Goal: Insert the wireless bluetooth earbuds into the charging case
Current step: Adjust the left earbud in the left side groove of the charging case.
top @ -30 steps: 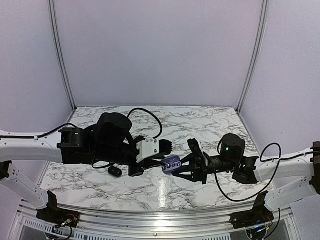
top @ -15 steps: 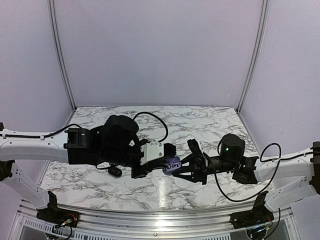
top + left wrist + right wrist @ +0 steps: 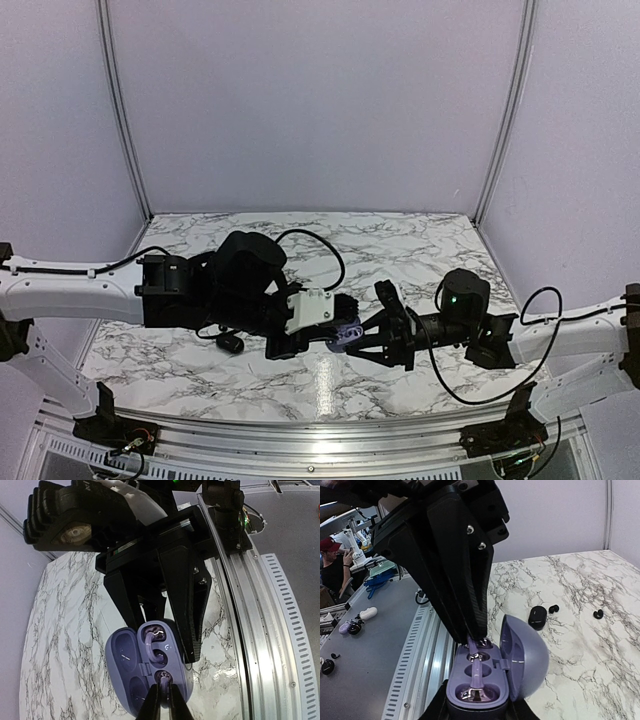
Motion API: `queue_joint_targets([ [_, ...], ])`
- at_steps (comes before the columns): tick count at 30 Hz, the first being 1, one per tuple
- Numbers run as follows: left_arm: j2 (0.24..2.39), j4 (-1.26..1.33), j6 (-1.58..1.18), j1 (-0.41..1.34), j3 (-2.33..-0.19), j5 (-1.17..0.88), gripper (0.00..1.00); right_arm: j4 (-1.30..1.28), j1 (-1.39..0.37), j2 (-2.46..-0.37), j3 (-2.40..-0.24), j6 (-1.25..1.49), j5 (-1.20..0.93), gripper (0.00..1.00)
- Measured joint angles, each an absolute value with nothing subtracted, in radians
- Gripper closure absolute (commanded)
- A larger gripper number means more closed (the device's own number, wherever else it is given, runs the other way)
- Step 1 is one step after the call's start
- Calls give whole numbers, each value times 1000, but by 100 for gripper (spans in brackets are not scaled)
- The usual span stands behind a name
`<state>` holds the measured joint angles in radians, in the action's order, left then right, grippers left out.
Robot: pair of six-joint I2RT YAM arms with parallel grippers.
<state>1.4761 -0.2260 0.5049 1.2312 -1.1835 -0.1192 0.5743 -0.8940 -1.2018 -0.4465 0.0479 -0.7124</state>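
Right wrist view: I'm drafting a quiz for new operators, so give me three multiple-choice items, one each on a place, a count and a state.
1. Where is the lilac oval charging case? A. in a drawer B. gripped by the right pincer C. on a shelf
2. How many small black earbuds lie on the white marble table by the black oval case? A. none B. two C. five
3. The lilac case's lid is: A. open B. shut C. taped over
Answers: B, its base sits in that pincer's grip; B, two dark buds lie beside the black case; A, the lid is swung back, sockets exposed.
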Motion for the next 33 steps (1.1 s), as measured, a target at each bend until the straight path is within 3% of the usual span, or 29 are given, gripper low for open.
queue_joint_targets([
  [33, 1499, -130, 425, 1250, -1185, -125, 97, 687, -853, -1142, -375, 139, -720, 100],
])
